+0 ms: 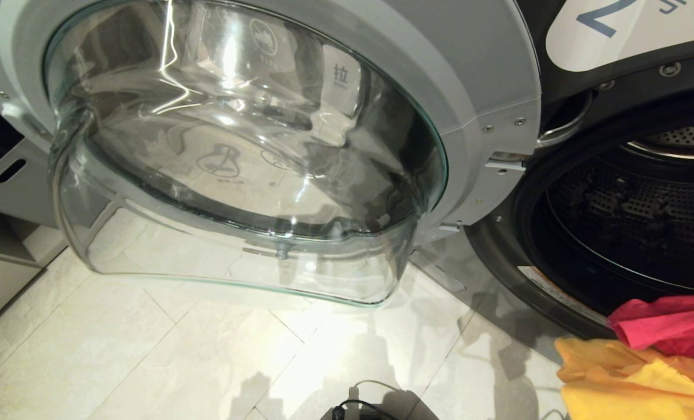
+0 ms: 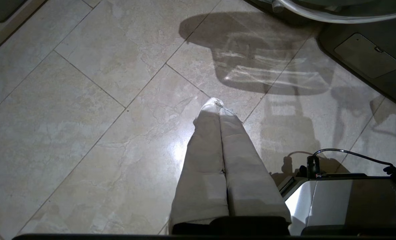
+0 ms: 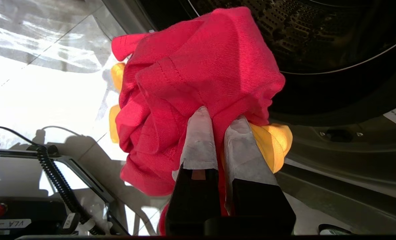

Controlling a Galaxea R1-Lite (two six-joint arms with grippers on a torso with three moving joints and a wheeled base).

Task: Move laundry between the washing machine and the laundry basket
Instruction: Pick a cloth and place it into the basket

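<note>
The right gripper [image 3: 219, 121] is clenching the soft, light red and yellow laundry [image 3: 198, 76] by a bunched fold, likely to sag; left gripper [image 2: 217, 105] is hanging clenched, empty

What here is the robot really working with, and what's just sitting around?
Part of the job:
- red and yellow laundry, pinched in the shut right gripper
- washing machine, its glass door swung open, drum dark inside

Just around:
- left gripper, shut, holding nothing, over the tiled floor
- grey bin with a slot handle
- robot's base with black cable
</note>
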